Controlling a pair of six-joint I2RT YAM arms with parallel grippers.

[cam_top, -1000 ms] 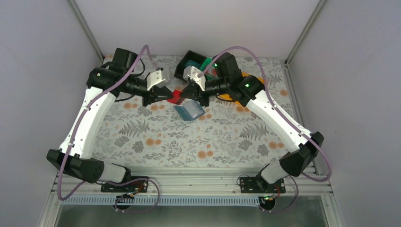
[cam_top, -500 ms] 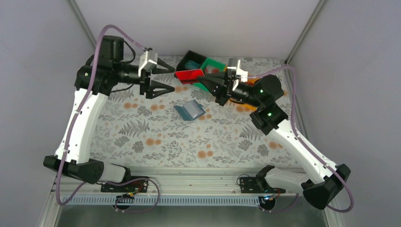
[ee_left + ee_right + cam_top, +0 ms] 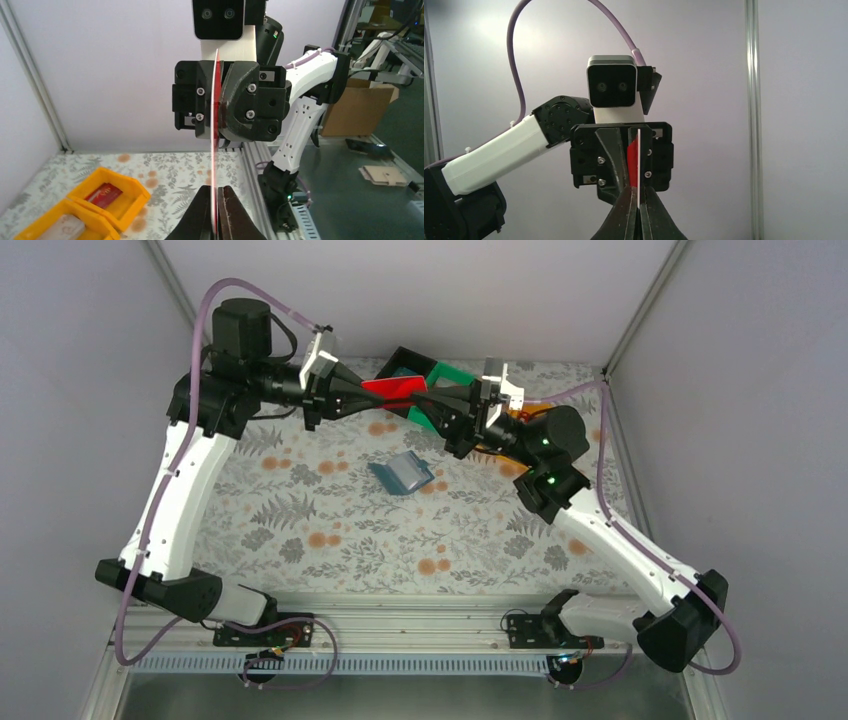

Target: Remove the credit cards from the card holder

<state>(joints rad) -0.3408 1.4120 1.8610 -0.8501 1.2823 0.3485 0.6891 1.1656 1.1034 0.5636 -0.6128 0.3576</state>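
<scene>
A red credit card [image 3: 395,387] hangs in the air over the back of the table, gripped at both ends. My left gripper [image 3: 372,390] is shut on its left end and my right gripper [image 3: 432,398] is shut on its right end. In the left wrist view the card [image 3: 216,150] shows edge-on between my shut left gripper [image 3: 216,202] and the right one facing it. The right wrist view has the same card [image 3: 639,160] edge-on in the right gripper [image 3: 639,200]. The blue-teal card holder [image 3: 402,475] lies on the table below, apart from both grippers.
A black bin [image 3: 392,358] with a teal flat thing inside and a green bin [image 3: 455,373] stand at the back. An orange bin [image 3: 132,186] holds a dark red card [image 3: 104,195]. The table's right edge rail [image 3: 255,165] runs close by.
The right gripper lifted the red card up and back from the card holder. The left gripper let go, opened wide, then shut on the card's left end again.
</scene>
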